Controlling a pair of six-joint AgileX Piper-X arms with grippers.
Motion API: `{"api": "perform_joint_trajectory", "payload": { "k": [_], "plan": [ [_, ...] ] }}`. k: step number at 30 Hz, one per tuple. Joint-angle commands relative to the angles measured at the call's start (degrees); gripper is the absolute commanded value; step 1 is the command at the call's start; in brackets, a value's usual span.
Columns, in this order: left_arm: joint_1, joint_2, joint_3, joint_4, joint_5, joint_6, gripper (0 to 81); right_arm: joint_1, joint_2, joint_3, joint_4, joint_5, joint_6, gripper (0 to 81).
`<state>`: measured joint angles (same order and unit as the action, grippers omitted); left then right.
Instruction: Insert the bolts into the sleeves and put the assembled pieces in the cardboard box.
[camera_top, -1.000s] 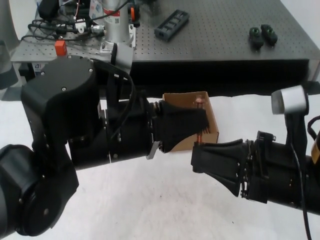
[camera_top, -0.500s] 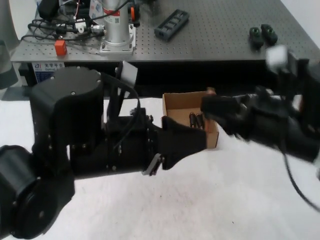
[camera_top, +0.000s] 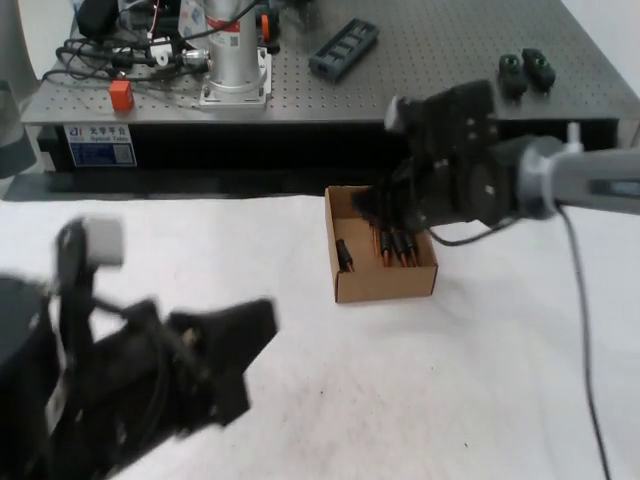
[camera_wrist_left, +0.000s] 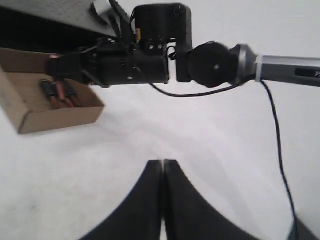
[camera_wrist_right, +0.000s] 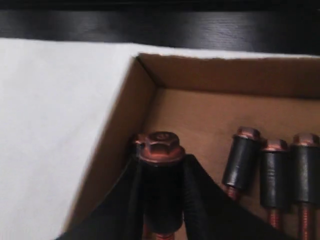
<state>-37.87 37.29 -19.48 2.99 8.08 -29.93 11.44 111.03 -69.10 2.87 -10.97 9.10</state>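
Observation:
The cardboard box (camera_top: 385, 283) stands on the white cloth at the middle. In the right wrist view my right gripper (camera_wrist_right: 161, 162) is shut on a copper bolt in a black sleeve (camera_wrist_right: 159, 146), held inside the box (camera_wrist_right: 200, 75) near its corner wall. Three assembled pieces (camera_wrist_right: 274, 172) lie side by side on the box floor beside it. In the high view the right gripper (camera_top: 385, 205) sits over the box, with assembled pieces (camera_top: 395, 245) and a black piece (camera_top: 343, 255) inside. My left gripper (camera_wrist_left: 162, 165) is shut and holds nothing, over bare cloth, away from the box (camera_wrist_left: 60, 117).
A perforated metal bench (camera_top: 450, 70) runs along the back, carrying cables, an orange block (camera_top: 121, 95), a black tray (camera_top: 343, 48) and two black knobs (camera_top: 525, 72). The right arm's cable (camera_top: 585, 340) trails over the cloth on the right.
The left arm has pulled back from the box to the near left. The right arm has swung up and over the box, bringing its bolt and sleeve down inside.

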Motion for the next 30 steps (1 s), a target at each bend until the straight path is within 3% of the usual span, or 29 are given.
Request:
{"api": "perform_joint_trajectory", "payload": {
  "k": [1,6,8,12,14,18,22,30],
  "plan": [
    [-0.1,-1.6,-0.2,3.3,-4.9,2.3,0.6,-0.3,7.4,-11.9,13.4,4.0,-3.6,4.1],
    [-0.1,-7.1,-0.2,14.1,-11.7,3.4,0.6,-0.6,8.7,-13.6,17.7,4.0,-3.6,0.4],
    [-0.1,-8.7,-0.2,17.8,-14.0,3.8,0.6,-0.8,8.4,-13.9,18.8,4.0,-3.6,7.8],
    [-0.1,-11.2,-0.2,24.2,-18.2,6.0,0.6,-1.7,7.1,-14.7,20.4,2.4,-3.0,30.4],
    [-0.1,-12.0,-0.2,26.5,-19.6,6.1,0.6,-2.3,5.8,-14.6,20.8,1.1,-1.4,34.9],
    [-0.1,-12.5,-0.2,29.4,-21.1,8.3,0.6,-3.9,1.5,-14.6,23.3,-0.9,2.3,26.4],
    [-0.1,-12.5,0.0,31.2,-26.0,12.3,0.6,-5.7,-3.8,-14.3,33.4,-5.3,5.9,3.6],
    [-0.1,-12.9,0.0,31.2,-28.4,13.3,0.6,-8.3,-10.5,-13.6,54.4,-10.5,8.4,4.5]
  ]
}}
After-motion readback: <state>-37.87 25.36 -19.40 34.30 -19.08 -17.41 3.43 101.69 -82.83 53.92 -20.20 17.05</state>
